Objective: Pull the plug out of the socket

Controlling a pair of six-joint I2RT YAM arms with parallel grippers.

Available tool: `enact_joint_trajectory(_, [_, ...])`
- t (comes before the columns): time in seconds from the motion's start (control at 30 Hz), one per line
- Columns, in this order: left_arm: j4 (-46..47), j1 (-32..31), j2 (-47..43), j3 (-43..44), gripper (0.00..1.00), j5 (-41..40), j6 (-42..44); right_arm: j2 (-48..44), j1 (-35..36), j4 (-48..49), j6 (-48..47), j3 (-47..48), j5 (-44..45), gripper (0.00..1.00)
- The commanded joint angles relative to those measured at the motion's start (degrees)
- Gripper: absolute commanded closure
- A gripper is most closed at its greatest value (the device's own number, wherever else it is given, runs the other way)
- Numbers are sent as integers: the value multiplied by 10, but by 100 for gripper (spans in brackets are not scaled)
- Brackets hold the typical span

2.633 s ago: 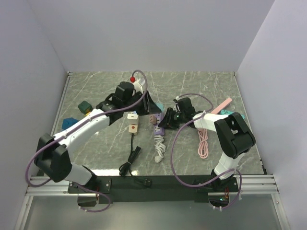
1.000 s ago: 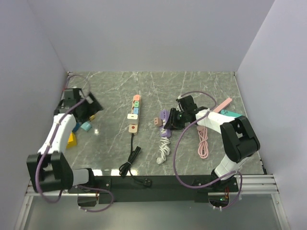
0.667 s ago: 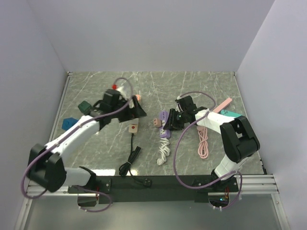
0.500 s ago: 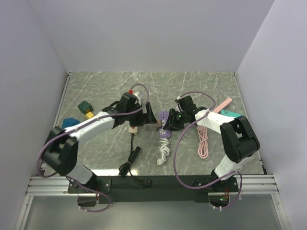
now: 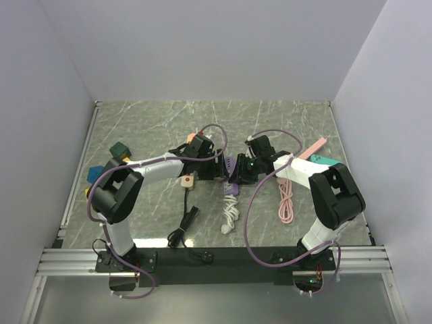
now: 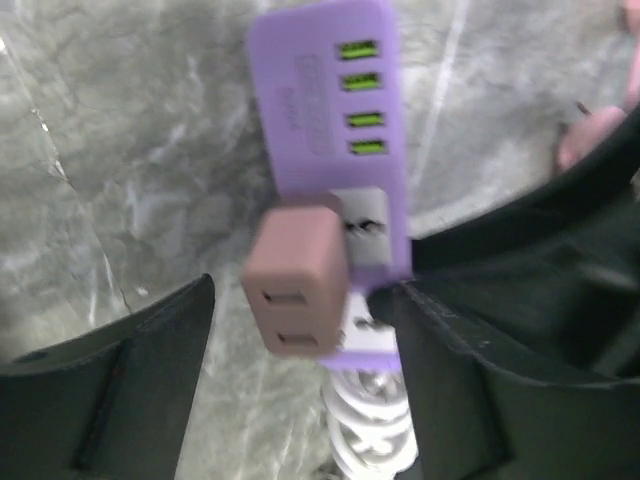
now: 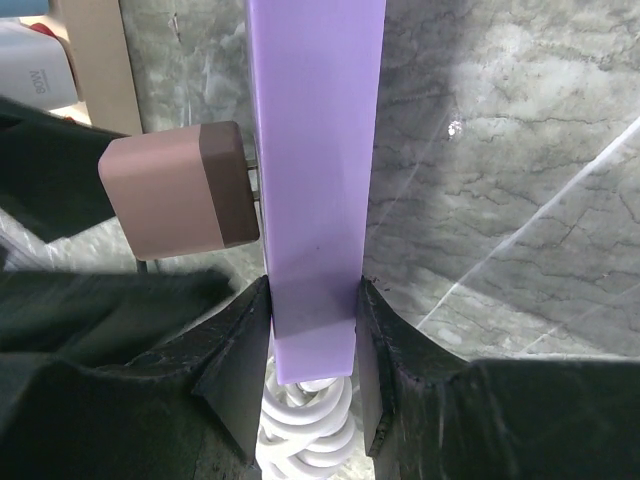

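My right gripper (image 7: 312, 340) is shut on the near end of the purple socket strip (image 7: 315, 150), holding it on edge just above the marble table. A brown cube plug (image 7: 180, 190) sits in the side of the strip. In the left wrist view the plug (image 6: 297, 280) lies between the fingers of my left gripper (image 6: 300, 305), which is open, with a clear gap on the plug's left side. From above, the left gripper (image 5: 214, 164) meets the right gripper (image 5: 241, 174) at the socket strip (image 5: 231, 190). The strip's white coiled cord (image 5: 231, 212) trails toward me.
A beige power strip (image 5: 187, 180) with a black cord (image 5: 183, 226) lies left of the grippers. A pink cable (image 5: 286, 199), a pink bar (image 5: 312, 148) and a teal piece (image 5: 331, 162) lie on the right. Green (image 5: 120, 150) and blue (image 5: 96, 174) blocks sit at the left edge.
My left arm has swung from the far left of the table across to the socket strip, and its jaws have narrowed around the plug. The right arm has held still.
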Motion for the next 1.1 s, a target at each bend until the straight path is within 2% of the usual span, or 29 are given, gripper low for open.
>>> enact_joint_trajectory(0.0, [24, -1, 21, 15, 30, -6, 10, -12, 8, 9, 3, 7, -24, 100])
enact_joint_trajectory(0.1, [40, -1, 24, 3, 52, 0, 5, -12, 7, 9, 1, 6, -27, 100])
enact_joint_trajectory(0.13, [44, -1, 24, 1, 65, 1, 5, -12, 7, 11, 1, 5, -29, 100])
enact_joint_trajectory(0.2, [46, -1, 25, -1, 78, 4, 2, -10, 6, 12, 1, 4, -31, 100])
enact_joint_trajectory(0.23, [44, -1, 26, 0, 85, 4, 2, -9, 6, 18, 1, 4, -34, 88])
enact_joint_trajectory(0.27, [43, -1, 27, 0, 97, 3, 1, -7, 7, 18, 1, 2, -36, 81])
enact_joint_trajectory(0.33, [45, -1, 27, -3, 100, 6, 1, -7, 6, 24, 1, 1, -34, 59])
enact_joint_trajectory(0.43, [46, -1, 25, -5, 100, 10, -1, -2, 6, 28, -1, -1, -26, 46])
enact_joint_trajectory(0.63, [57, 1, 24, -9, 100, 22, -13, 13, 9, 46, -3, -5, -30, 41])
enact_joint_trajectory(0.77, [65, 2, 21, -11, 100, 31, -26, 45, 10, 55, -2, -6, -39, 43])
enact_joint_trajectory(0.83, [82, 3, 17, -17, 100, 45, -35, 55, 10, 68, 4, -10, -42, 51])
enact_joint_trajectory(0.87, [88, 7, 16, -21, 100, 52, -45, 58, 10, 71, 7, -15, -45, 57])
enact_joint_trajectory(0.9, [92, 8, 14, -24, 100, 56, -48, 59, 11, 76, 11, -18, -47, 74])
enact_joint_trajectory(1.0, [92, 8, 7, -22, 100, 62, -48, 55, 10, 84, 24, -30, -26, 100])
enact_joint_trajectory(1.07, [87, 8, -2, -21, 100, 70, -46, 54, 9, 71, 30, -30, -8, 100])
